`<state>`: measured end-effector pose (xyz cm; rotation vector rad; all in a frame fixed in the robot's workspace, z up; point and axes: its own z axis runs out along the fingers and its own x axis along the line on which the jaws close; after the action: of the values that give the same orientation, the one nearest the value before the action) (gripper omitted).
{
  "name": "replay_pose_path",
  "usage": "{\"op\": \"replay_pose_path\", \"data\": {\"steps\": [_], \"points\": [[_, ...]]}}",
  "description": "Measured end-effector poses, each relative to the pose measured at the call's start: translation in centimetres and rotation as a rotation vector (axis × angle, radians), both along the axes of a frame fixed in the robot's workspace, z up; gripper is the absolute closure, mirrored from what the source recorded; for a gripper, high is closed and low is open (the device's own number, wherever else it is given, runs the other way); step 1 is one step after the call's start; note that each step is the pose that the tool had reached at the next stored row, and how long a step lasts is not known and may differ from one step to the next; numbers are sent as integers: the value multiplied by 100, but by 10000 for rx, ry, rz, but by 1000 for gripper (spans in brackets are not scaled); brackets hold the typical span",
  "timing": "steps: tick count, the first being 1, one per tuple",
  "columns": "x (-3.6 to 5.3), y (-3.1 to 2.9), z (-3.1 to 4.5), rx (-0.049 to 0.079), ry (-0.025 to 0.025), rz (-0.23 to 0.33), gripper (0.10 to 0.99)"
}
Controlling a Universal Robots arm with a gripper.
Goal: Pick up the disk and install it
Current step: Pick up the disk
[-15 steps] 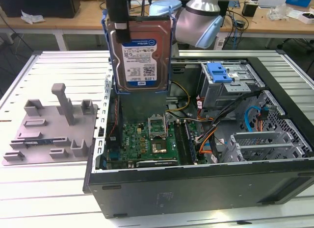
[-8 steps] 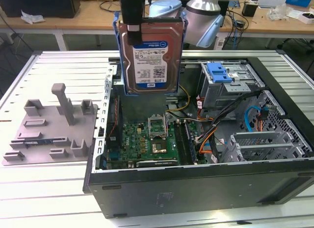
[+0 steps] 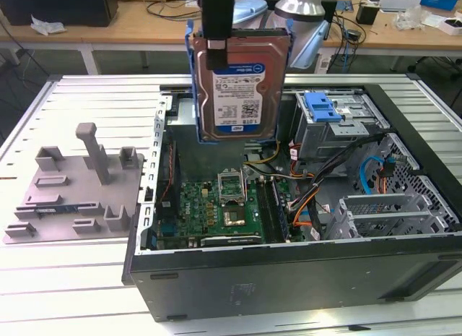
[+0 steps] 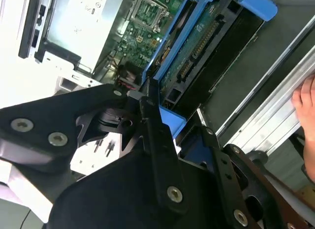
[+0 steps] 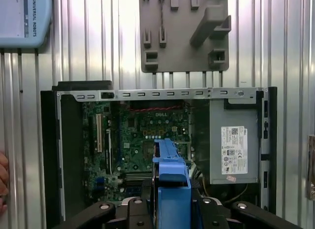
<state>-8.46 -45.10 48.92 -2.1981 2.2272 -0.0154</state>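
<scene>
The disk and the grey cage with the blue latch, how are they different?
The disk hangs upright in the air, clamped by the gripper; the drive cage sits inside the computer case. The disk wears a blue-and-white label; the drive cage shows plain metal. A blue bracket frames the disk; the drive cage carries a blue latch. Both are grey metal with blue plastic.

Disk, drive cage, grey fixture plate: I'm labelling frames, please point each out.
disk (image 3: 242, 90), exterior view, on its blue-and-white label.
drive cage (image 3: 361, 115), exterior view, on its grey metal top.
grey fixture plate (image 3: 79, 196), exterior view, on its flat base.
</scene>
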Motion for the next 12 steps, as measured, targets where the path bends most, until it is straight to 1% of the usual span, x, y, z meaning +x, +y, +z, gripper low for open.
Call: {"op": "replay_pose_path", "data": {"steps": [2, 6, 7, 10, 11, 12], "points": [[46, -20, 0, 13, 0, -3, 722], [166, -75, 0, 49, 0, -3, 722], [208, -95, 0, 61, -1, -3, 722], [282, -131, 0, 82, 0, -4, 722], [345, -161, 0, 99, 0, -5, 722], [445, -222, 0, 126, 0, -8, 722]]}}
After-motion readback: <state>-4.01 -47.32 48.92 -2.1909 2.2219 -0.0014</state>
